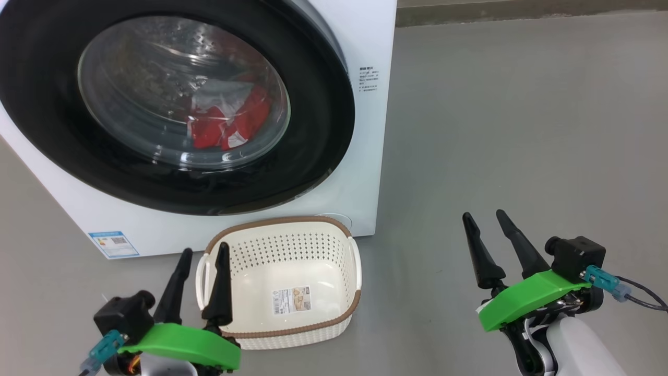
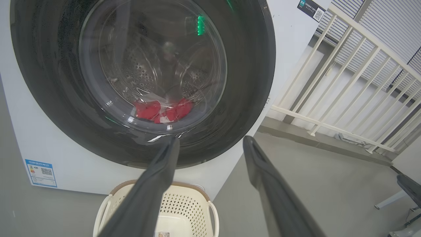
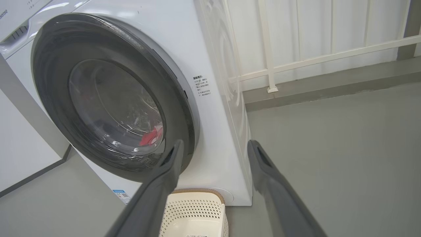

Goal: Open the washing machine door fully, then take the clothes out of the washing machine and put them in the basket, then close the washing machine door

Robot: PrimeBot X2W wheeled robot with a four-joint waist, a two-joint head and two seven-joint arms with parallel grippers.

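2 spread, empty: L pincer [image 1: 205, 248], R pincer [image 1: 484, 213] | 1 door [image 1: 323, 109] shut | 1 basket [image 1: 292, 245] | clothes [image 1: 209, 131] qty unclear

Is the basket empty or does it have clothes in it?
Empty: the basket holds just a paper label. The red clothes lie inside the washer, behind its glass door.

Door [image 1: 156, 78] shut, clothes [image 1: 245, 122] inside — basket [image 1: 292, 245] in front

Washing machine [image 1: 365, 42]: on the floor [image 1: 522, 130], left of centre.
Door [image 1: 313, 156]: on the machine's front.
Clothes [image 1: 209, 130]: in the drum [image 1: 156, 78], behind the door.
Basket [image 1: 276, 221]: on the floor, just before the machine.
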